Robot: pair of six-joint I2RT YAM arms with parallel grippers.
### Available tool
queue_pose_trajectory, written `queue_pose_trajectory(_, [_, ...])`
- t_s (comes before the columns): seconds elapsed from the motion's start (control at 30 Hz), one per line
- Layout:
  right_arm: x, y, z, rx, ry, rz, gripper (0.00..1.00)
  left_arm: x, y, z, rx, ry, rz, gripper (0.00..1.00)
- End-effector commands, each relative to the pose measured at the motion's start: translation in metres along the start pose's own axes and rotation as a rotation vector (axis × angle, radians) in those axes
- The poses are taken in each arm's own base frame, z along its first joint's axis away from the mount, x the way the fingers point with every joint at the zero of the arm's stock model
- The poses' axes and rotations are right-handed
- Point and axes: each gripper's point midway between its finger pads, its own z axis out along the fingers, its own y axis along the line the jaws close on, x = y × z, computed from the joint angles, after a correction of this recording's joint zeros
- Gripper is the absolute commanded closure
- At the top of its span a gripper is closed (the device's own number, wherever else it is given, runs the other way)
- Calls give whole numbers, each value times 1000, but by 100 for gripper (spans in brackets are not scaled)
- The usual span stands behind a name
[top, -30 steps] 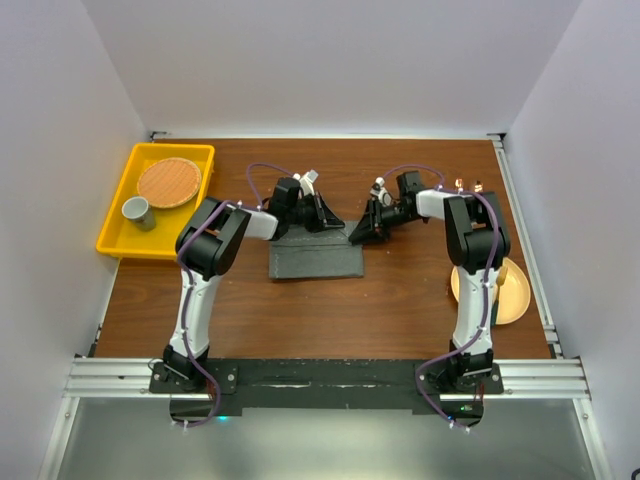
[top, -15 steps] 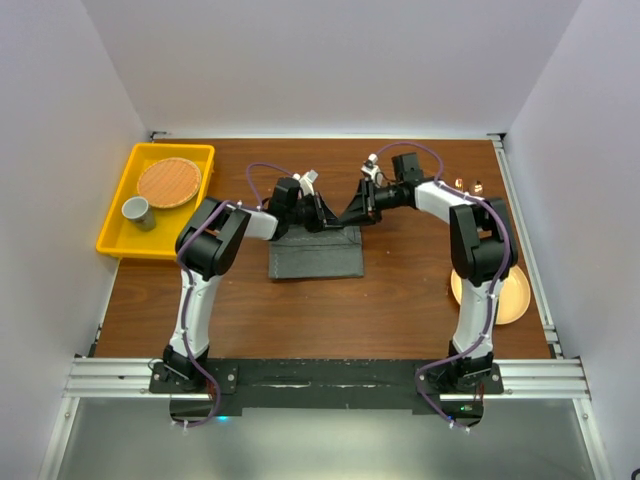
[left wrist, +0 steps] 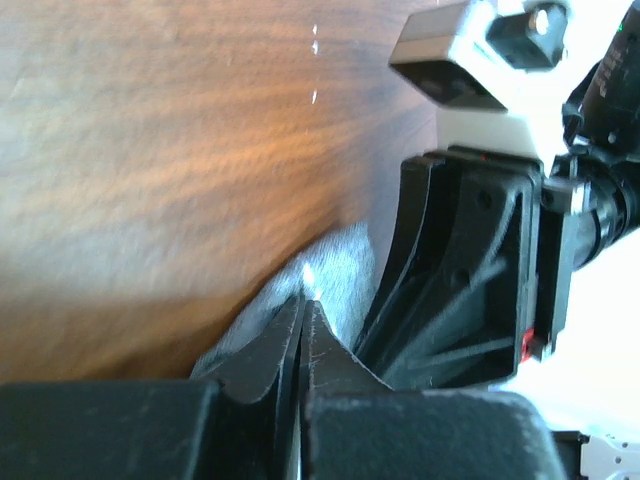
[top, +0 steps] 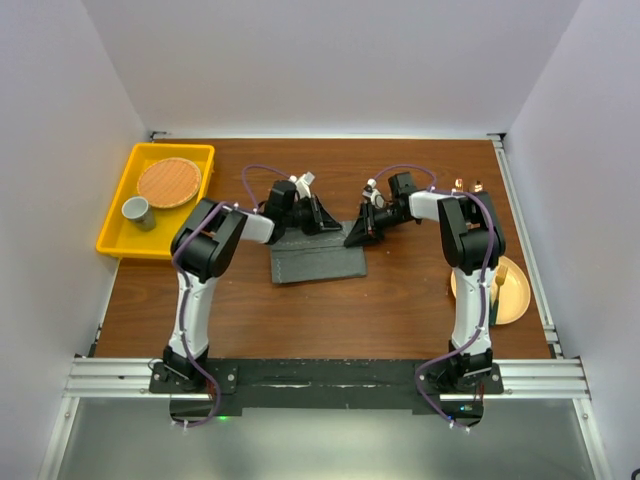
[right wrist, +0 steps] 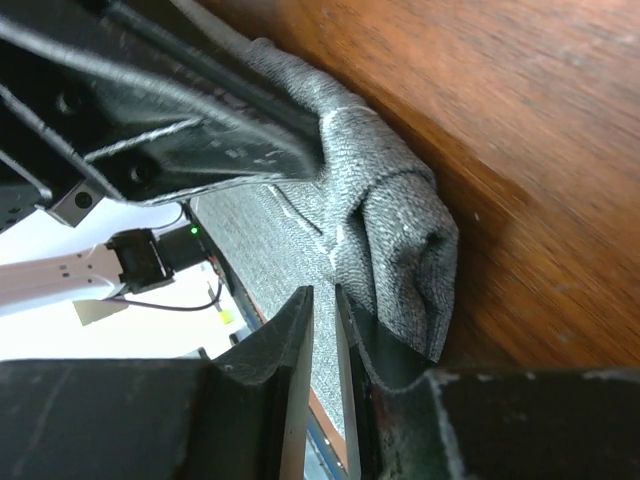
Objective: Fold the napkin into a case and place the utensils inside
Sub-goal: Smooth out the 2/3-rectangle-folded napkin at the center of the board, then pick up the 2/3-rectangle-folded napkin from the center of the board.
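Note:
The dark grey napkin (top: 315, 260) lies as a folded rectangle on the table's middle. My left gripper (top: 326, 217) sits at its far edge, jaws shut, and the left wrist view shows the cloth (left wrist: 335, 262) tented up to the closed tips (left wrist: 303, 300). At the far right corner my right gripper (top: 354, 236) hovers; its jaws (right wrist: 322, 292) stand a narrow slit apart with nothing between them. A rolled fold of napkin (right wrist: 395, 225) rests just outside one of its fingers. The copper utensils (top: 467, 185) lie at the far right of the table.
A yellow-orange plate (top: 512, 290) sits by the right arm's base. At the far left, a yellow tray (top: 115, 235) holds a woven round mat (top: 169, 182) and a grey cup (top: 136, 211). The two grippers are close together over the napkin's far edge.
My right gripper swung up toward the left gripper, then came back down to the napkin's far right corner, its jaws narrowing. The left gripper barely moved.

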Motion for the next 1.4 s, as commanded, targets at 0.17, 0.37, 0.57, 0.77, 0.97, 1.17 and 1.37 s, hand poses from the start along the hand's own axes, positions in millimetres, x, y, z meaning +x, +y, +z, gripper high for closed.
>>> queue_pose_trajectory(0.17, [5, -53, -4, 242, -36, 44, 80, -23, -73, -66, 168, -70, 128, 61])
queue_pose_trajectory(0.37, [6, -55, -3, 248, -38, 53, 80, -10, -23, -98, 93, -74, 13, 61])
queue_pose_trajectory(0.57, [12, -60, -2, 256, -27, 70, 80, 13, 61, -108, -70, -33, -98, 62])
queue_pose_trajectory(0.77, [11, -63, -3, 271, -22, 53, 82, -20, 22, -133, -23, -86, 122, 61])
queue_pose_trajectory(0.97, [7, -60, -3, 272, -32, 33, 83, -18, -40, -152, -157, -61, 936, 55])
queue_pose_trajectory(1.17, [4, -61, -5, 280, -41, 13, 84, 66, -52, -153, -171, 68, 1669, 44])
queue_pose_trajectory(1.37, [4, -63, -6, 291, -39, -2, 84, 106, -32, -138, -214, 159, 1862, 44])
